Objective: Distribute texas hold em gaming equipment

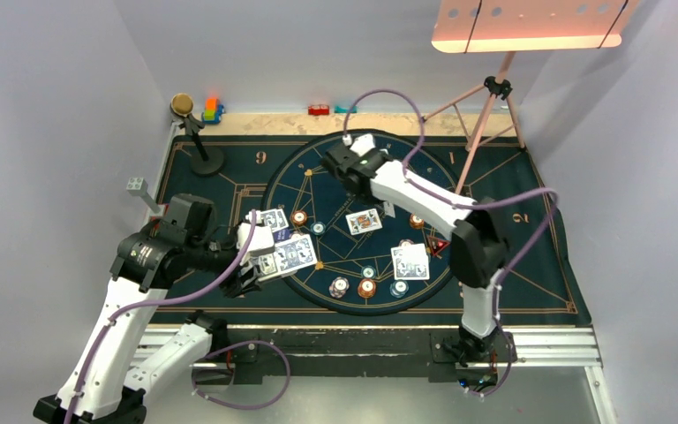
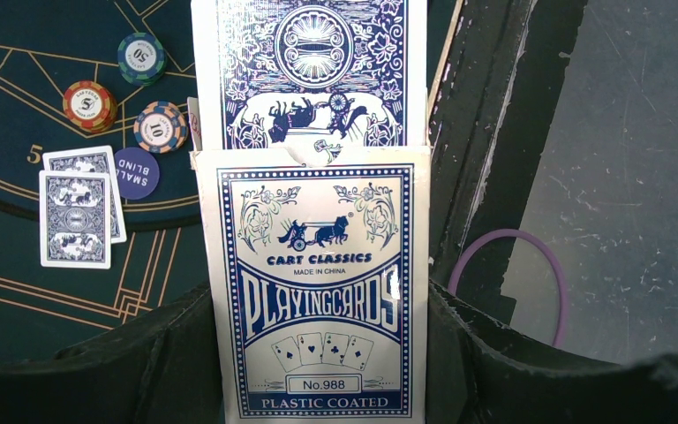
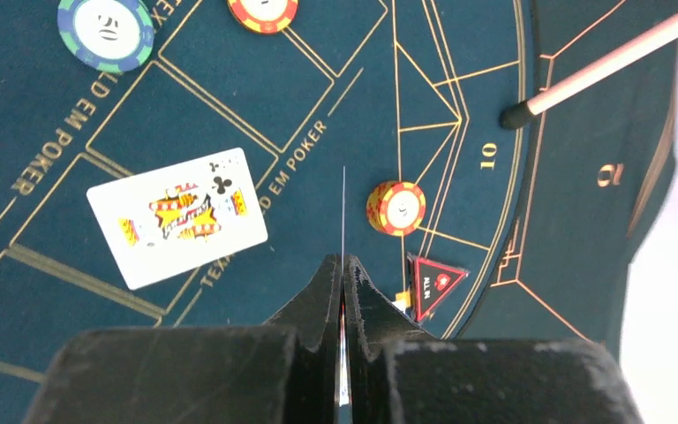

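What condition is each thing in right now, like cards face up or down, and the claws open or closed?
card box: open at the top, deck sticking out.
left gripper: shut on the card box.
single card: pinched, seen edge-on.
right gripper: shut on the single card.
club card: face up, lying flat.
card pair: face down, overlapping.

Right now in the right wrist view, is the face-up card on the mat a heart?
No, the face-up card carries a black club pip in its corner, next to a court figure.
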